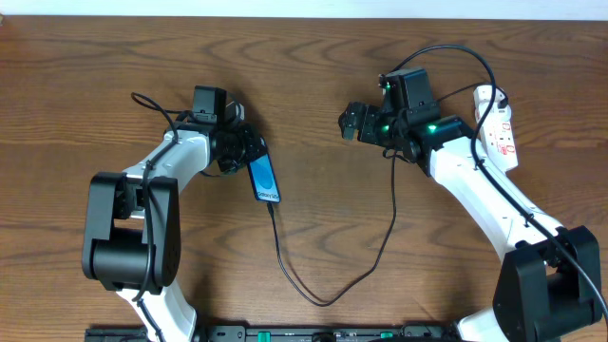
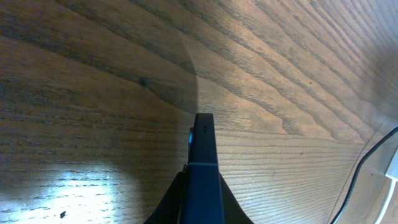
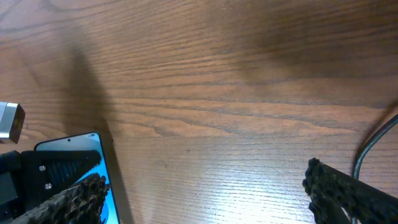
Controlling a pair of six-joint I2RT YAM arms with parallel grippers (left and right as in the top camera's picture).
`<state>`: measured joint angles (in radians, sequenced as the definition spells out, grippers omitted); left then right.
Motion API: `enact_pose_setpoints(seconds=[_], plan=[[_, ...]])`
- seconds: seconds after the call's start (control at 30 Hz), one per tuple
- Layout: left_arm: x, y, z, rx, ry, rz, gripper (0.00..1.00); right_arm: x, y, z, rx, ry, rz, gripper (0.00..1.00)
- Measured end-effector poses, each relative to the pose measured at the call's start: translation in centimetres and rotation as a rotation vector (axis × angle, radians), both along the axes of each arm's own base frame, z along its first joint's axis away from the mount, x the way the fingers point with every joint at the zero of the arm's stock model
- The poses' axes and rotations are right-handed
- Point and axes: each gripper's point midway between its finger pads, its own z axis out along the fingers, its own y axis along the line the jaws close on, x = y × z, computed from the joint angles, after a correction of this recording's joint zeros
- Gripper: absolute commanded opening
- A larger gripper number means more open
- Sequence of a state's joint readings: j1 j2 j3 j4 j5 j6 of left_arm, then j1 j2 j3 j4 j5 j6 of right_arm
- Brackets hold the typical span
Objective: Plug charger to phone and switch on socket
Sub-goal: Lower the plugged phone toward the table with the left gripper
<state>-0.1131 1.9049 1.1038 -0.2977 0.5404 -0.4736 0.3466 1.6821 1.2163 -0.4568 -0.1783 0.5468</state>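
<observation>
L gripper [image 1: 239, 150] clamped on phone [image 1: 265, 179] mid-table. Charger [image 1: 323, 300] cable meets the phone's near end and loops toward the R arm. R gripper [image 1: 350, 123] jaws wide apart beside it; socket [image 1: 498, 123] sits at the far right edge.

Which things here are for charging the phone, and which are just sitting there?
For the job:
phone
black charger cable
white power strip

Just there:
wooden table
</observation>
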Motion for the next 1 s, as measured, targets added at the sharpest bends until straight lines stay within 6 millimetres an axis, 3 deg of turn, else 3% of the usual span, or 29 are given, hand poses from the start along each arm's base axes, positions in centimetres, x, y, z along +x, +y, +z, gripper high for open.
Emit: enact_pose_setpoints(seconds=[1.0], plan=[[-1.0, 0.8, -1.3, 0.05, 0.027, 0.007, 0.07, -0.2, 0.2, -0.1, -0.004, 0.002, 0.006, 0.99]])
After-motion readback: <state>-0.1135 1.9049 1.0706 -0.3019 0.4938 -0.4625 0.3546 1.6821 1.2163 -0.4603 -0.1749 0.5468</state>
